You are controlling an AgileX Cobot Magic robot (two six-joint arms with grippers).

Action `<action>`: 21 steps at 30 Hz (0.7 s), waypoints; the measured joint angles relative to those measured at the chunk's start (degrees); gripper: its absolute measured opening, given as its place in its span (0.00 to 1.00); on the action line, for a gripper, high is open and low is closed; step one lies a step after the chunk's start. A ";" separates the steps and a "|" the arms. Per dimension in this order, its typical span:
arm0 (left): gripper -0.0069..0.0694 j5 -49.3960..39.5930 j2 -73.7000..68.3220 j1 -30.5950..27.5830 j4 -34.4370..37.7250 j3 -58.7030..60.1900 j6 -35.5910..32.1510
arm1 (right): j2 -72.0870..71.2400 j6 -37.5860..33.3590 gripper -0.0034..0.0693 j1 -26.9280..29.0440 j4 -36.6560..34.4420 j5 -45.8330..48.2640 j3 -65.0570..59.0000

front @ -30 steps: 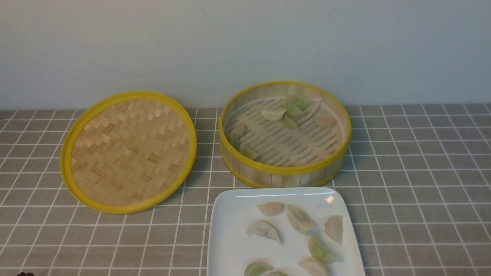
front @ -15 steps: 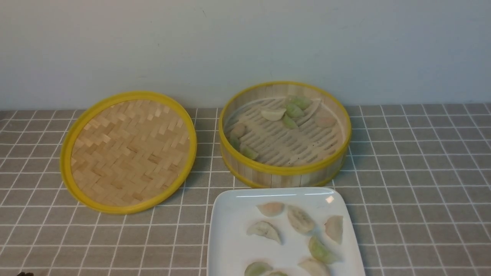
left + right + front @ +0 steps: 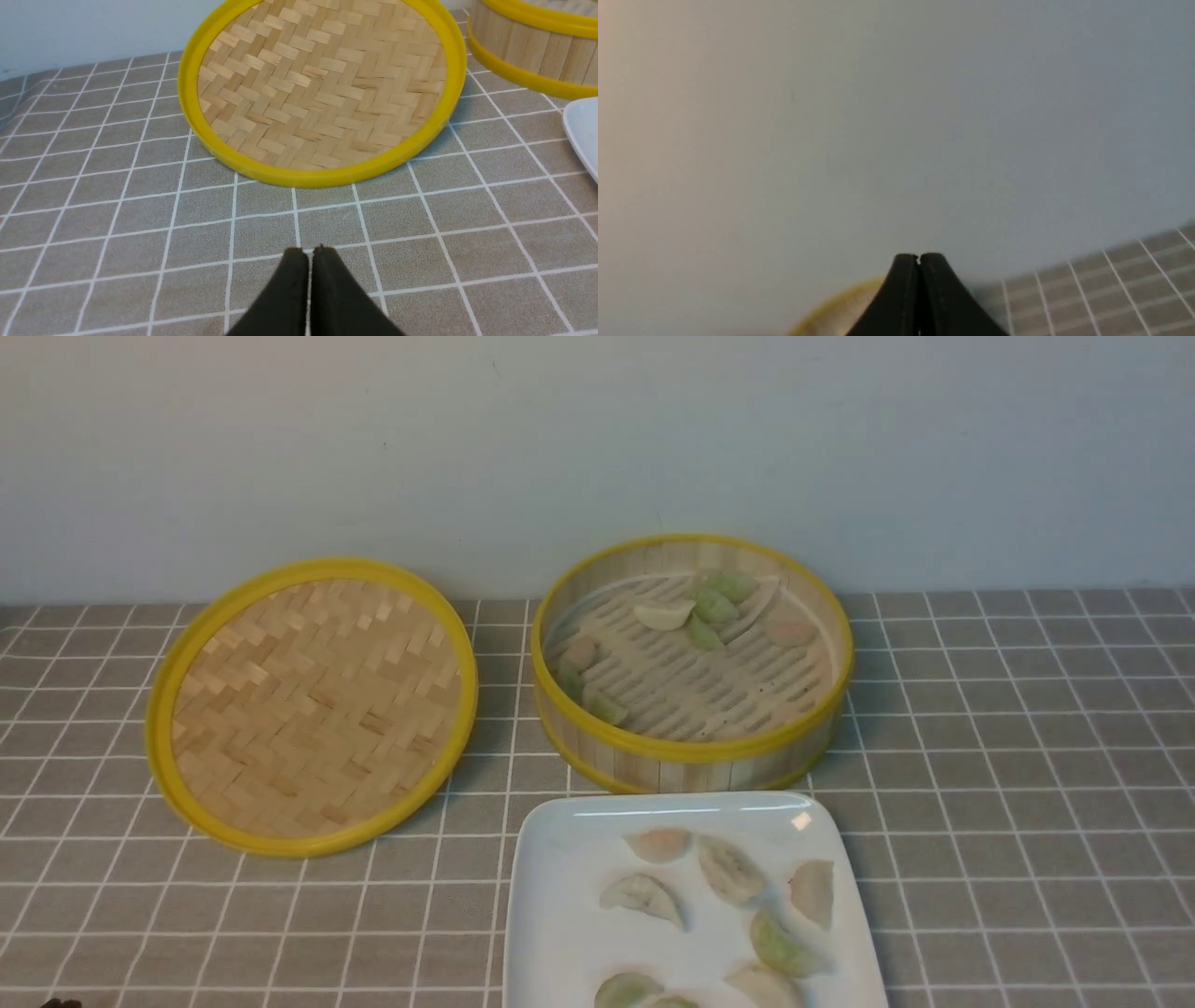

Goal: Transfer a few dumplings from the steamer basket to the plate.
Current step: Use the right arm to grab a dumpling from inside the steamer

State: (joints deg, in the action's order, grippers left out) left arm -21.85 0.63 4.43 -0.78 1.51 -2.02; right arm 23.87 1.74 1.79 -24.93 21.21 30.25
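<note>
Front view: steamer basket (image 3: 691, 749) upper centre-right, dumplings (image 3: 716, 606) inside. Plate (image 3: 569, 933) lower centre-right, more dumplings spread on it. Woven lid (image 3: 313, 846) left of the basket, lying on checked cloth (image 3: 1008, 756). Left fingers (image 3: 299, 280), seen in left wrist view: closed together, nothing held. Right fingers (image 3: 906, 298), right wrist view: closed too, nothing between; that view's blurry.

Plate (image 3: 597, 933) white; steamer basket (image 3: 691, 751) yellow-rimmed; tablecloth (image 3: 373, 915) grey-brown, white-gridded.
</note>
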 joint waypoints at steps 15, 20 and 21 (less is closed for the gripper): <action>0.08 0.00 0.00 0.00 0.00 0.00 0.00 | 69.87 -10.86 0.03 -7.55 10.66 48.26 60.47; 0.08 0.00 0.00 0.00 0.00 0.00 0.00 | 85.96 -7.95 0.03 -13.98 17.80 49.65 78.19; 0.08 0.00 0.00 0.00 0.00 0.00 0.00 | 89.28 -7.59 0.03 -15.33 19.09 49.71 81.88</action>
State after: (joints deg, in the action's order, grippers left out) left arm -21.85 0.63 4.43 -0.78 1.51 -2.02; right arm 113.15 -5.84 -13.54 -5.85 70.91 112.13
